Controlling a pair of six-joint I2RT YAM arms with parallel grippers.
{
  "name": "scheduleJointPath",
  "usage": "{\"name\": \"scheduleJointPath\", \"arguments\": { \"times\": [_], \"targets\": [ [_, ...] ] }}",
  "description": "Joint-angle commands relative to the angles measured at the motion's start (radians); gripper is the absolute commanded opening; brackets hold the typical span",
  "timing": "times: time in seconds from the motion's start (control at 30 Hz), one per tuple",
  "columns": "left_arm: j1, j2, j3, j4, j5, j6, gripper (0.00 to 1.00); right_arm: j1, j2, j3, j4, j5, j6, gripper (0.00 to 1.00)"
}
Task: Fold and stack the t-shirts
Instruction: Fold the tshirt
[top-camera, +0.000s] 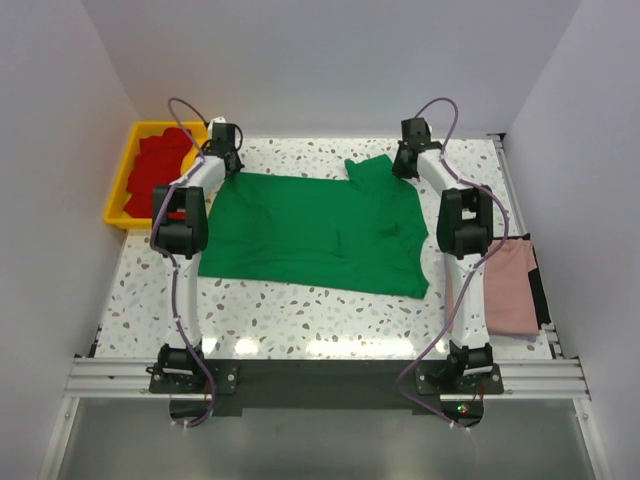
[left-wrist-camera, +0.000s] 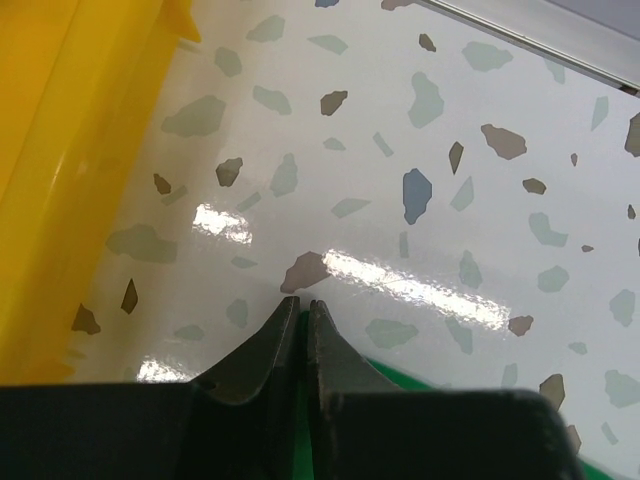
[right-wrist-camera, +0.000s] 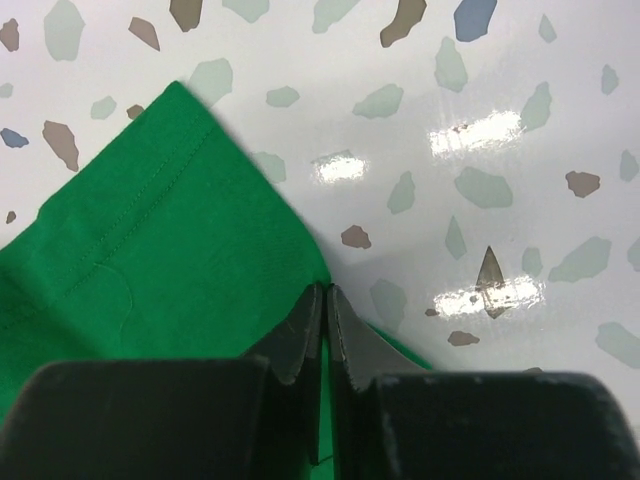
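White walls (top-camera: 330, 60) box in a speckled worktop (top-camera: 300, 320), and right in the middle lies the green t-shirt (top-camera: 310, 230), spread out flat and wide. Both arms are reaching to its far edge, one at each corner. The left hand (left-wrist-camera: 303, 303) is pinched narrow, fingertips together, and the wrist view shows a sliver of green between them, so I read that as a grip on the far left corner. The right hand (right-wrist-camera: 322, 290) is just as narrow, tips meeting right at the cloth's edge with green on both sides, beside a stitched hem that looks like a sleeve.

Over on the far left, the yellow tray (top-camera: 118, 205) holds the red t-shirts (top-camera: 155, 170) in a heap, waiting their turn. Down the right side the pink t-shirt (top-camera: 505, 290) lies at the worktop's edge, partly behind the right arm.

So where are we? Early in the job, by my reckoning: this is the smoothing out of the green one, both far corners taken. What comes next calls for the two hands working together and drawing that far edge taut, away from the near hem, evenly, so the cloth lies square. The sleeve jutting out by the right hand may need tucking in. If one hand runs ahead, the cloth skews.
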Motion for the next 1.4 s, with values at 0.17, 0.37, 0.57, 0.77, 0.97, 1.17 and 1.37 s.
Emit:
{"name": "scheduleJointPath", "arguments": {
  "times": [0.17, 0.37, 0.57, 0.77, 0.97, 1.17, 1.37],
  "targets": [
    [0.012, -0.048, -0.049, 0.096, 0.062, -0.022, 0.0, -0.001, 0.025, 0.112, -0.013, 0.037, -0.043, 0.0],
    [0.025, -0.071, -0.047, 0.148, 0.102, -0.039, 0.0, -0.024, 0.022, 0.163, 0.019, 0.039, -0.046, 0.0],
    [0.037, -0.085, -0.041, 0.19, 0.148, -0.06, 0.0, -0.032, -0.028, 0.138, 0.056, 0.025, -0.056, 0.0],
    [0.062, -0.117, -0.053, 0.205, 0.174, -0.088, 0.0, -0.033, -0.139, 0.023, 0.113, 0.013, -0.051, 0.0],
    [0.068, -0.162, -0.082, 0.194, 0.185, -0.086, 0.0, -0.033, -0.287, -0.168, 0.173, -0.001, -0.025, 0.0],
    [0.068, -0.229, -0.159, 0.178, 0.174, -0.079, 0.0, -0.033, -0.432, -0.369, 0.242, -0.023, 0.013, 0.0],
    [0.094, -0.309, -0.257, 0.161, 0.157, -0.074, 0.0, -0.033, -0.59, -0.556, 0.276, -0.041, 0.058, 0.0]
  ]
}}
